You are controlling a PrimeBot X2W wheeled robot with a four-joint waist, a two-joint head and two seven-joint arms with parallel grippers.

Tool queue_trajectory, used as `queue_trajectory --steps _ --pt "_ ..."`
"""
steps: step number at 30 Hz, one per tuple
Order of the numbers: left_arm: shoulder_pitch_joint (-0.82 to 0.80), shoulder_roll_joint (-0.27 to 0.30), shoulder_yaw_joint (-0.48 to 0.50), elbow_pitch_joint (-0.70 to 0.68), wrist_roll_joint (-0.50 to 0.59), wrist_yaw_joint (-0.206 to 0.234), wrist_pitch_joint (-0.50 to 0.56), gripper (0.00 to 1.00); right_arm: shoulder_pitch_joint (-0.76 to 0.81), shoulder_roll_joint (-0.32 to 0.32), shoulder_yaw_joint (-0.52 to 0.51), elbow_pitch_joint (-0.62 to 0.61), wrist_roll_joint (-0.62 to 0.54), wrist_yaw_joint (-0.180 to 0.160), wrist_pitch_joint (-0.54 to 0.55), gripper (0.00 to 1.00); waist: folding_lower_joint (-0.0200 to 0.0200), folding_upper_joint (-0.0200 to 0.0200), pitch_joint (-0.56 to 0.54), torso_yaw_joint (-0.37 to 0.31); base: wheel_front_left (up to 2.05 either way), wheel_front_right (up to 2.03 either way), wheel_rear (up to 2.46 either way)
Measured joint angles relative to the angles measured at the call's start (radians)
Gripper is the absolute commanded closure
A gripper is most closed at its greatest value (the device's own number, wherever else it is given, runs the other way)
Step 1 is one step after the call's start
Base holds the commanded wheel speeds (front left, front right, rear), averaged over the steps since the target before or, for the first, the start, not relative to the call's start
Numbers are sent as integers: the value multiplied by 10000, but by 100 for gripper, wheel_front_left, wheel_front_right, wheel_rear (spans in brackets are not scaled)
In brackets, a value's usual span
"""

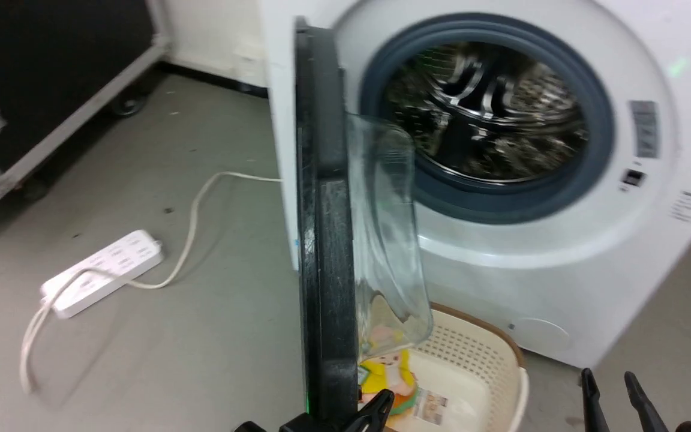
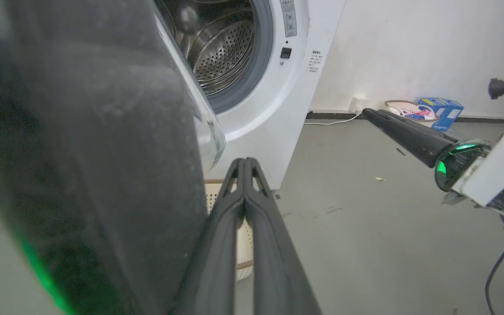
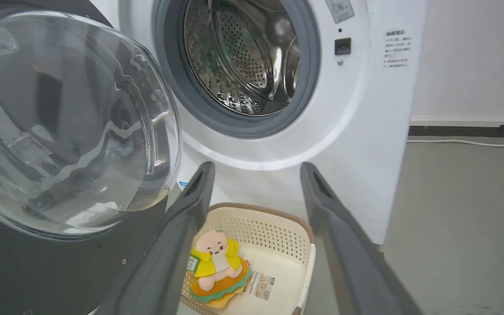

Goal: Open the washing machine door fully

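The washing machine (image 1: pixel 561 288) is standing ahead; the washing machine door (image 1: pixel 321 240) is sticking out about square to its front, edge toward the robot. The left gripper (image 2: pixel 245 166), fingers pressed together on nothing, is sitting just beside the door's glass side near the lower rim, so the door is lying to its left and, I judge, is needing a leftward push. The right gripper (image 3: pixel 257 168) is hanging spread open, well apart.

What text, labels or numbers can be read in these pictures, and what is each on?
None can be read.
Grey sticker on the washing machine front: blurred.
Printed block near its right edge: too small.
Blue box by the wall: print too small.
Card in the laundry basket: too small.
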Motion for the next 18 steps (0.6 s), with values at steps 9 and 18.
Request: queue_trajectory --steps 9,18 --pt "52 90 385 -288 -19 472 -123 100 -240 15 506 196 -165 2 0 0 0 0 -10 1301 0 0 0" --pt "121 295 1321 -499 -69 1212 -562 100 -1000 15 966 711 -374 0 0 0 1 0 352 1570 0 0 0"
